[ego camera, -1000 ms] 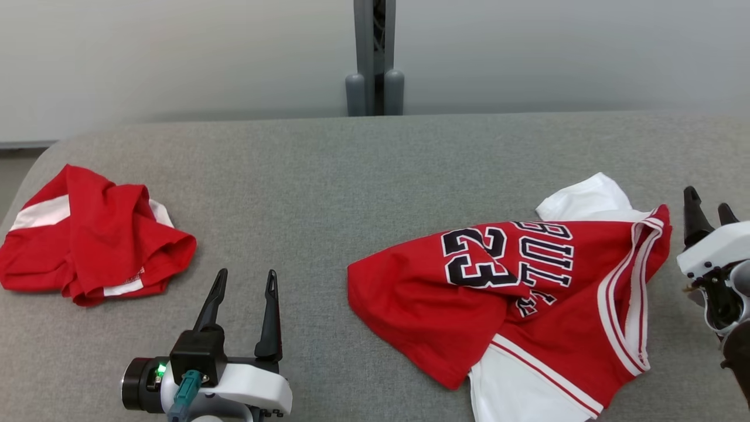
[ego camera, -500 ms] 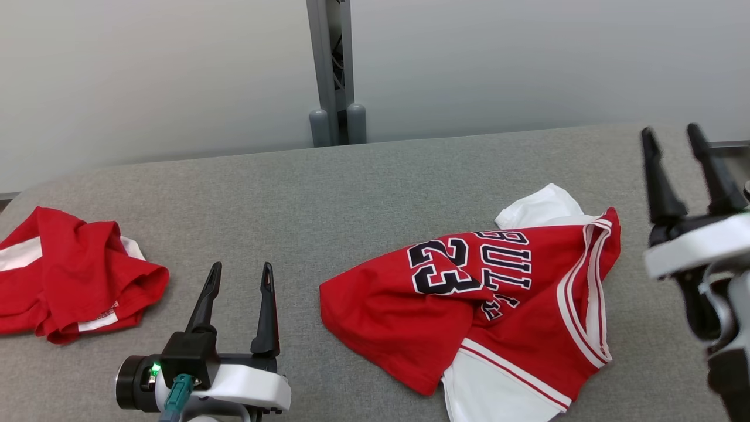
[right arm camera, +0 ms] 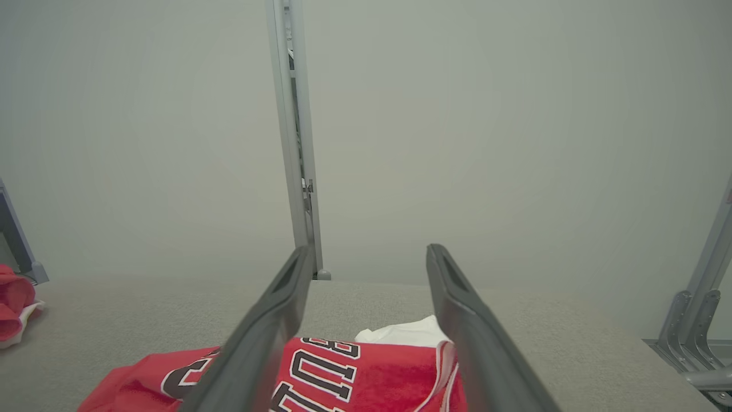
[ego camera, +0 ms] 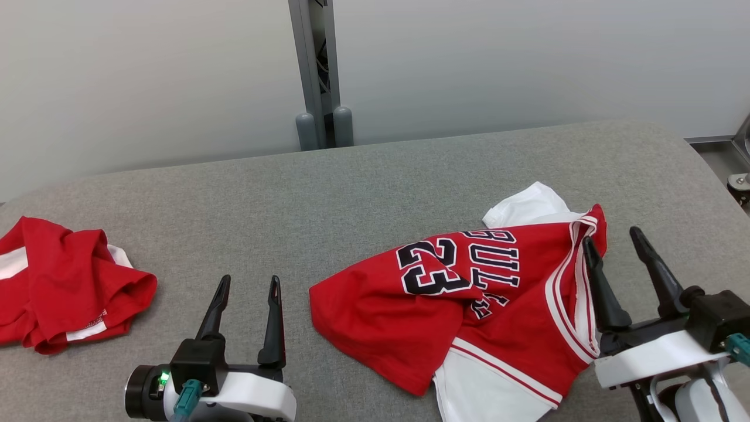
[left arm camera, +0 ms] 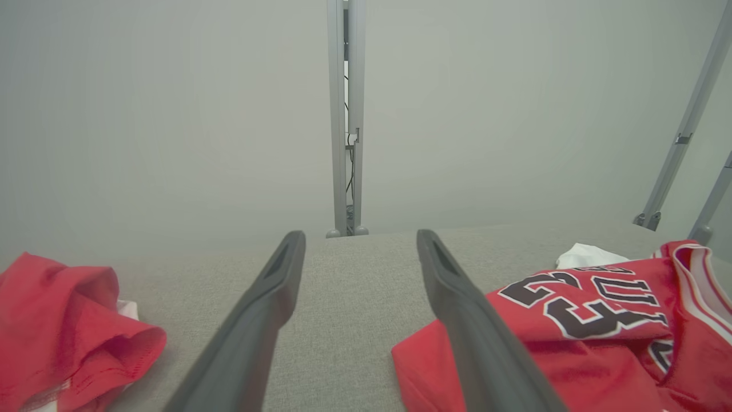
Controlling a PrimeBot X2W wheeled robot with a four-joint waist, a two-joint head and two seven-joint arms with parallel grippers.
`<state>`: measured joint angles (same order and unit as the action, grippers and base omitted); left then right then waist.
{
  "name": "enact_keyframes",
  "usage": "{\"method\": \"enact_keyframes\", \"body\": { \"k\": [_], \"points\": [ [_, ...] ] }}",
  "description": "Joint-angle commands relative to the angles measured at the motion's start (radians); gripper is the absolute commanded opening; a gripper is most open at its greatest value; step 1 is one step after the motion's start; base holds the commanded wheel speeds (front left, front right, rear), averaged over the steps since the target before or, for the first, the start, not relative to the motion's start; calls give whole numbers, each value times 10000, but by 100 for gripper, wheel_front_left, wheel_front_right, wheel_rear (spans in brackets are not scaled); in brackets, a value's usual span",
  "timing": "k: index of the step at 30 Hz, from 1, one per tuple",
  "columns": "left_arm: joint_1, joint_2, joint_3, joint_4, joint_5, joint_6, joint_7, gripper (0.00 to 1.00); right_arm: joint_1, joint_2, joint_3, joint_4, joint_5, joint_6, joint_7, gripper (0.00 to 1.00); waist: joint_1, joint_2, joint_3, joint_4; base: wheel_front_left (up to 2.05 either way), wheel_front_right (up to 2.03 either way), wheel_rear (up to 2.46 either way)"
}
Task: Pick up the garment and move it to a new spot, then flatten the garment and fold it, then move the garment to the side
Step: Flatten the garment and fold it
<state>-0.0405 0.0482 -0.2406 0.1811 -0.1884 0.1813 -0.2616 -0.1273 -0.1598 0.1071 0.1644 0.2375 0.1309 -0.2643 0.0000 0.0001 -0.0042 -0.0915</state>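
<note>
A crumpled red and white jersey (ego camera: 469, 305) with "23" in black print lies on the grey table (ego camera: 363, 193), right of centre. It is also in the left wrist view as the jersey (left arm camera: 572, 320) and below the fingers in the right wrist view as the jersey (right arm camera: 354, 372). My right gripper (ego camera: 612, 237) stands open at the jersey's striped right edge, nothing between its fingers; it is the right gripper (right arm camera: 370, 252) in its own view. My left gripper (ego camera: 249, 281) is open over bare table left of the jersey, seen as the left gripper (left arm camera: 360, 237).
A second crumpled red garment (ego camera: 64, 281) lies at the table's left end, also seen as the red garment (left arm camera: 68, 320). A grey post (ego camera: 316, 70) stands against the wall behind the table. The table's right edge and a metal frame (ego camera: 739, 176) are at the far right.
The head camera has turned, shifting the whole picture left. My right gripper has come up and in from the right to the jersey's right edge. The left gripper has hardly moved.
</note>
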Motion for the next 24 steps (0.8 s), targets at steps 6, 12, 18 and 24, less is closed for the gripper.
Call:
{"method": "enact_keyframes", "body": {
  "k": [6, 12, 18, 24],
  "points": [
    [61, 41, -19, 255, -99, -213, -36, 100, 65, 165, 7, -41, -201, -3, -16, 100, 0, -1, 40, -86, 0, 0, 0],
    [-61, 41, -233, 962, -550, -511, -36, 100, -275, 1, 240, -55, -354, -3, -16, 100, 0, -1, 187, -328, 0, 0, 0],
    [-840, 51, -850, 3335, -1364, -1430, -38, 100, -467, 52, 282, -52, -296, -3, -15, 100, 0, -1, 410, -585, 0, 0, 0],
    [-2152, 48, -1344, 5411, -2272, -1798, -38, 100, -629, 140, 375, 79, -451, -3, -16, 100, 0, -1, 907, -892, 0, 0, 0]
  ]
}}
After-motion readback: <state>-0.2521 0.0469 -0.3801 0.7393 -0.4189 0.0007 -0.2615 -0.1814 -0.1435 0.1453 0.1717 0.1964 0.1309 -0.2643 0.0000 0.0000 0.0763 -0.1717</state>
